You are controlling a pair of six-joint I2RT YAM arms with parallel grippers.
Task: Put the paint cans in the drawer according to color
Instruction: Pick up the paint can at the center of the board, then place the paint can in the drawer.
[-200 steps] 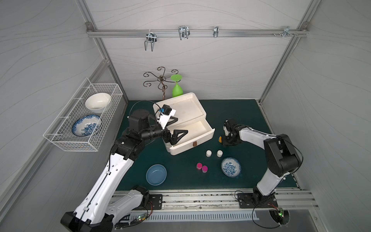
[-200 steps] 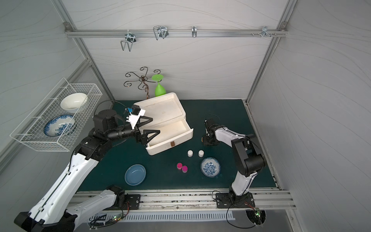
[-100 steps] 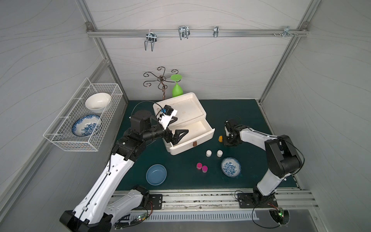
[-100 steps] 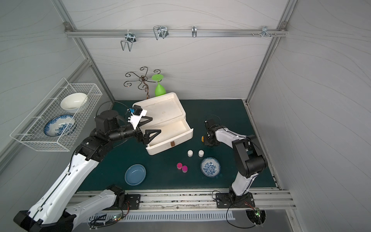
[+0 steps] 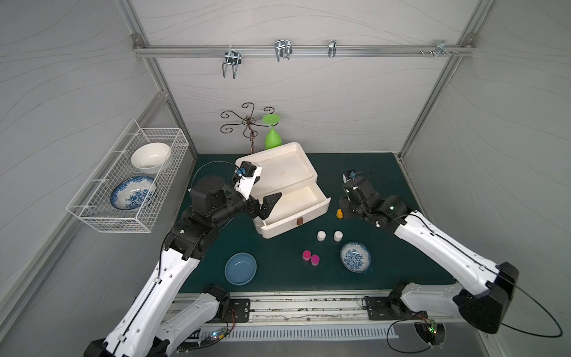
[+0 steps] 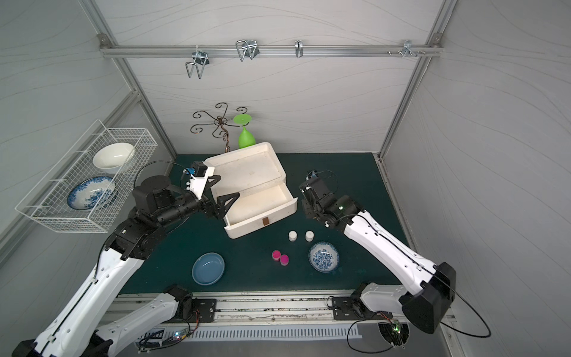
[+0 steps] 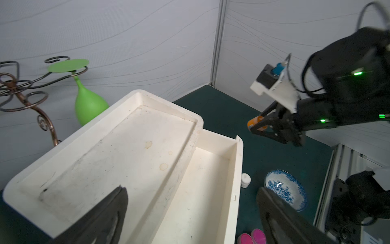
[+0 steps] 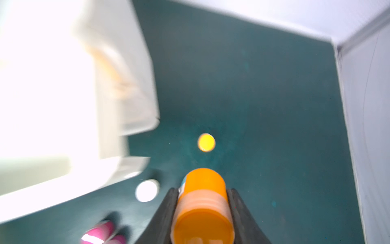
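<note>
In both top views the right claw (image 5: 343, 207) stands just beside the right end of the open drawer (image 5: 312, 214). From this claw the drawer's hollow lies at about 9 o'clock, and the drawer's long axis runs from 8 to 2 o'clock. An orange can (image 5: 339, 213) shows at the claw's edge in a top view, but from there I cannot tell if it is the gripped one or one standing on the table (image 5: 386, 173). The white cans (image 5: 321, 235) and, further off, the magenta cans (image 5: 306, 255) stand on the table at about 7 o'clock from the claw, outside the drawer. The left claw (image 6: 225, 188) hangs over the drawer's left end, jaws spread wide, with nothing in them.

In the left wrist view the right claw is clenched on the held orange can (image 7: 256, 123). It is in the air beyond the drawer's far end wall, apart from it.

In the right wrist view the fingers (image 8: 168, 211) press both sides of the held orange can (image 8: 202, 200). Its axis runs along them, with one end past the tips. A second orange can (image 8: 206, 142) stands on the table ahead.

I judge that the right arm is the nearer one, and that the coming move is a short carry toward 9 o'clock.
</note>
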